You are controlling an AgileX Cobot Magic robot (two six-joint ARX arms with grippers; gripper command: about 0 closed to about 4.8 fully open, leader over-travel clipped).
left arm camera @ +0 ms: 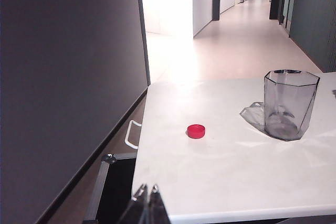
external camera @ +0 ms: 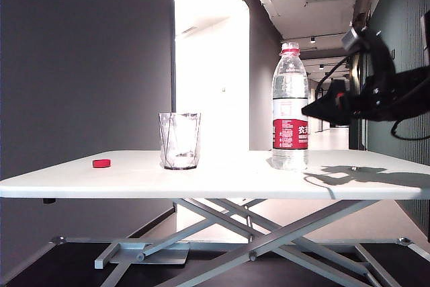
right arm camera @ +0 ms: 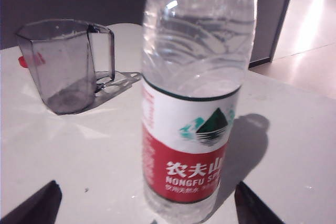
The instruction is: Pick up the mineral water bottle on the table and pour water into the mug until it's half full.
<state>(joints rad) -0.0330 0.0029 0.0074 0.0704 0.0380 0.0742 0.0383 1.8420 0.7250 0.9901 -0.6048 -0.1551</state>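
The mineral water bottle [external camera: 290, 105] stands upright on the white table [external camera: 222, 181], right of centre, with a red label and a pink neck ring. The mug [external camera: 179, 140], a clear faceted glass, stands to its left and looks empty. My right gripper [external camera: 316, 109] hangs at label height just right of the bottle. In the right wrist view the bottle [right arm camera: 194, 103] fills the middle, the right gripper [right arm camera: 149, 205] stands open with a dark fingertip [right arm camera: 37, 203] on either side, not touching it, and the mug [right arm camera: 63, 66] stands beyond. My left gripper [left arm camera: 148, 191] is shut and empty at the table's near left corner.
A small red cap [external camera: 101, 163] lies on the table left of the mug; the left wrist view shows this cap [left arm camera: 196, 131] and the mug [left arm camera: 289, 103]. The table's left edge [left arm camera: 137, 156] drops to its metal frame. A corridor runs behind.
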